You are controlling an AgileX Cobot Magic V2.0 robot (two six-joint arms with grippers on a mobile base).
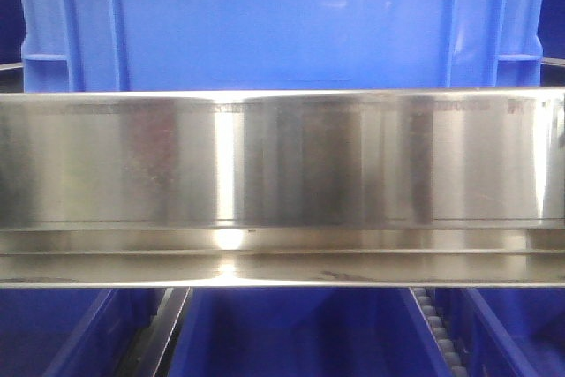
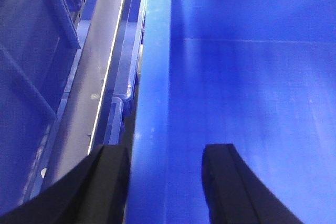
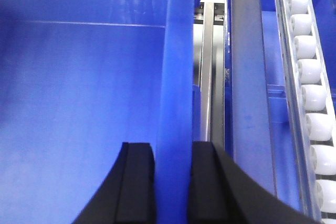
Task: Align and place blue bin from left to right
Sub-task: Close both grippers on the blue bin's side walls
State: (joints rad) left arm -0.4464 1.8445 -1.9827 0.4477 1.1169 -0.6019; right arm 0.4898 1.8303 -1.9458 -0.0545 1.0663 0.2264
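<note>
Smooth plastic blue bin (image 1: 265,24) w/ ribbed corners; polished steel rail (image 1: 282,165).

Your bin (image 1: 282,24) stands on the rack's upper level, behind its steel front beam (image 1: 282,165). Just outside your left fingers (image 2: 107,182) runs a steel rail (image 2: 89,93). Outside your right fingers (image 3: 210,187) runs a second rail (image 3: 207,77), then a white roller track (image 3: 307,93).

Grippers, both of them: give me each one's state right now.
Left gripper: open, astride the blue bin wall, with a gap on one side.
Right gripper: shut on the blue bin wall.
</note>
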